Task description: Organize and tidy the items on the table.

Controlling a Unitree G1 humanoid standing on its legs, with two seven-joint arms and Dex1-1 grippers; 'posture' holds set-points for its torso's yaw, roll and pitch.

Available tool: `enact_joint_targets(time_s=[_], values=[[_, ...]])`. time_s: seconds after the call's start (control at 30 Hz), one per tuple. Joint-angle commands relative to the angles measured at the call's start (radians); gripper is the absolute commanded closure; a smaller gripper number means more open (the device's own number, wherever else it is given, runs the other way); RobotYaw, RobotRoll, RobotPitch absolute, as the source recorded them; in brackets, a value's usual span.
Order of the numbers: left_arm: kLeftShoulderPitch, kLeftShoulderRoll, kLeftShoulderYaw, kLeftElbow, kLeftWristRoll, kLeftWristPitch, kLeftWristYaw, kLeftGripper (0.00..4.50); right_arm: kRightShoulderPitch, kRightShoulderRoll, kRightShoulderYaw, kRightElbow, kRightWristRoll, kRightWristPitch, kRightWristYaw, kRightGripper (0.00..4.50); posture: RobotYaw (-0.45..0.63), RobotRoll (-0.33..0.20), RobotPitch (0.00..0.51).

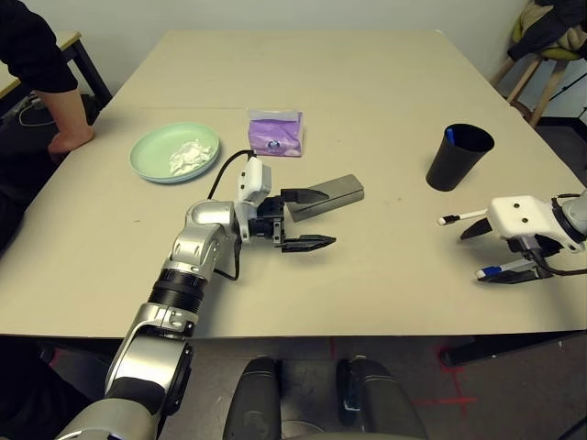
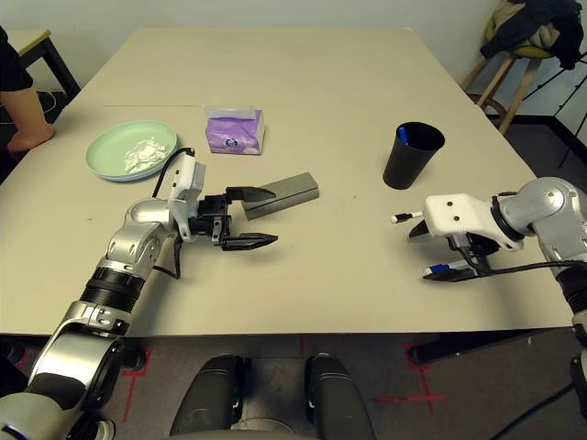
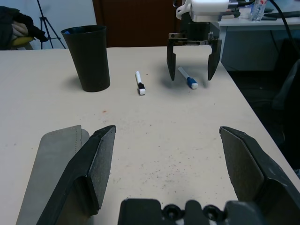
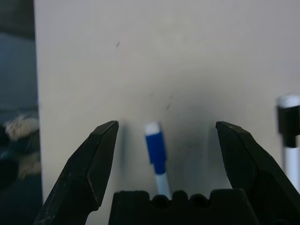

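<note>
Down at the lower right of the head view, the right gripper (image 1: 502,251) hangs with its two black fingers spread wide over a white marker with a blue cap (image 1: 489,271), which lies on the table between the fingers without touching them; the right wrist view shows the blue cap (image 4: 154,146) midway in the gap. A second white marker with a black cap (image 1: 460,218) lies just beyond, toward a tall black plastic cup (image 1: 457,158) holding something blue. At centre frame the left gripper (image 1: 310,220) points sideways, its jaws also spread and holding nothing; the far finger hovers above the level of a grey oblong glasses case (image 1: 328,195), not touching it. Farther up, a purple tissue pack (image 1: 274,134) stands beside a pale green round plate (image 1: 159,141) carrying a crumpled white tissue (image 1: 190,156). Everything rests on a large table with a smooth beige top (image 1: 367,82). A person's dark sleeve and forearm (image 1: 50,82) lean on the table's edge at upper left, cut off by the frame, and a wooden stool draped with clothing (image 1: 543,46) stands at upper right. The cup's contents are hard to make out.
</note>
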Motion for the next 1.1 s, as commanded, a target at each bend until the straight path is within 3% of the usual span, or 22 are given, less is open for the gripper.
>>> enact_joint_targets(time_s=[0.03,0.37,0.87,0.97,1.1], values=[[-0.011,-0.001,-0.006,0.009,0.012,-0.016,0.009,0.02,-0.032,-0.015,0.031,0.033,-0.061,-0.052,-0.005,0.0,0.14,0.0,0.085],[-0.011,0.003,-0.005,0.006,0.012,-0.024,0.024,0.02,-0.085,-0.002,0.086,0.081,-0.179,-0.185,-0.056,0.0,0.14,0.0,0.085],[-0.012,0.011,-0.005,0.001,0.012,-0.026,0.033,0.02,-0.113,0.041,0.138,0.136,-0.248,-0.26,-0.096,0.0,0.16,0.0,0.084],[-0.008,0.013,-0.005,-0.004,0.009,-0.023,0.031,0.0,-0.109,0.054,0.134,0.144,-0.233,-0.251,-0.085,0.61,0.16,0.0,0.084],[-0.006,0.016,-0.004,-0.008,0.005,-0.019,0.03,0.0,-0.112,0.058,0.131,0.153,-0.211,-0.227,-0.049,2.0,0.16,0.0,0.084]])
